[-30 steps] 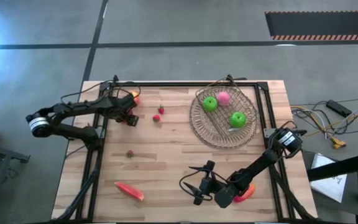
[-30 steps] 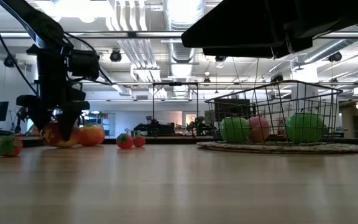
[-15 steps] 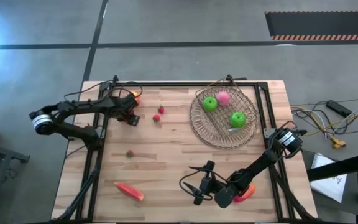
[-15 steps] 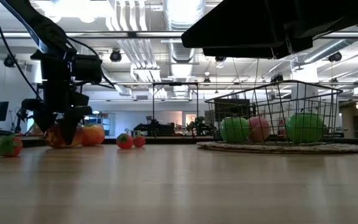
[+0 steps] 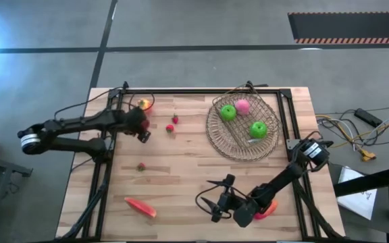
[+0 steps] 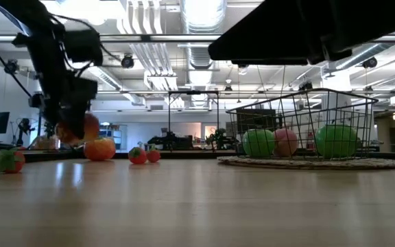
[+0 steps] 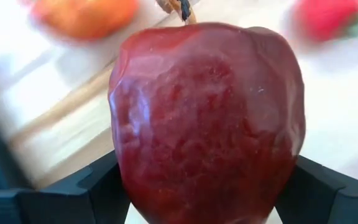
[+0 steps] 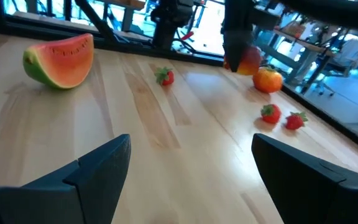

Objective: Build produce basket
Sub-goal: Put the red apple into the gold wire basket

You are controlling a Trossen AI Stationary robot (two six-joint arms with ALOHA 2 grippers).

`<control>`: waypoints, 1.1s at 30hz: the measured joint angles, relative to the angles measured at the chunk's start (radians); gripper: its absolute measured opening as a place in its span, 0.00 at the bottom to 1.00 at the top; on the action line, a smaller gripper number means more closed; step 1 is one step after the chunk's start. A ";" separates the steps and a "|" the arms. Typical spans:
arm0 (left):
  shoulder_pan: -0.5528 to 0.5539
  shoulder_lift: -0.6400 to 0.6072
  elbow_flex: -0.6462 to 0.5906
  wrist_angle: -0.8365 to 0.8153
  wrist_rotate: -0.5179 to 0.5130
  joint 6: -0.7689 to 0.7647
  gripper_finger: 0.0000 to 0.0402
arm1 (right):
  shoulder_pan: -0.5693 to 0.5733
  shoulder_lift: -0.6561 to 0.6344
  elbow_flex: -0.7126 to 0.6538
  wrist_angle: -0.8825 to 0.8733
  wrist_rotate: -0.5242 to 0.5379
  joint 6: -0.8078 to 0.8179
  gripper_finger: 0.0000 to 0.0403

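Note:
My left gripper [image 5: 141, 128] is shut on a dark red apple [image 7: 207, 118] above the table's far left part; the low view [image 6: 73, 130] shows it too. An orange-red tomato [image 5: 144, 103] lies just beyond it on the table. The round tan wire basket [image 5: 215, 131] at the far right holds two green apples [image 5: 228, 112] [image 5: 258, 129] and a pink peach [image 5: 242, 105]. My right gripper [image 5: 215, 201] is open and empty near the front edge. My left gripper pinches the dark red apple by its two opposite sides [image 7: 124, 168] between its two fingers [image 7: 92, 190]. The fingers come from above, pointing down. The apple's stem end [image 7: 182, 12] points away from the gripper, and the apple is lifted clear of the table.
Two strawberries [image 5: 173, 123] lie left of the basket and one [image 5: 140, 167] at mid left. A red wedge with a green rind, like a watermelon slice [image 8: 59, 60], lies at the front left [image 5: 140, 207]. A red thing [image 5: 269, 209] lies under my right arm.
My left gripper has risen with the dark red apple, which has gone from resting on the table beside the tomato to hanging clear above it. The tomato has stayed on the table.

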 joint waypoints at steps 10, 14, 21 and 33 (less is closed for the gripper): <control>-0.317 -0.077 -0.075 0.544 0.008 0.105 0.73 | 0.091 -0.074 0.000 -0.079 0.178 0.020 0.81; -0.421 -0.020 -0.143 0.895 0.014 0.239 0.73 | 0.119 -0.142 0.000 -0.221 0.181 0.172 0.81; -0.508 0.178 -0.195 1.362 0.022 0.411 0.73 | 0.107 -0.238 -0.006 -0.649 0.123 0.605 0.81; -0.575 0.507 -0.107 1.596 0.062 0.509 0.73 | -0.056 -0.270 0.033 -0.652 0.068 0.379 0.81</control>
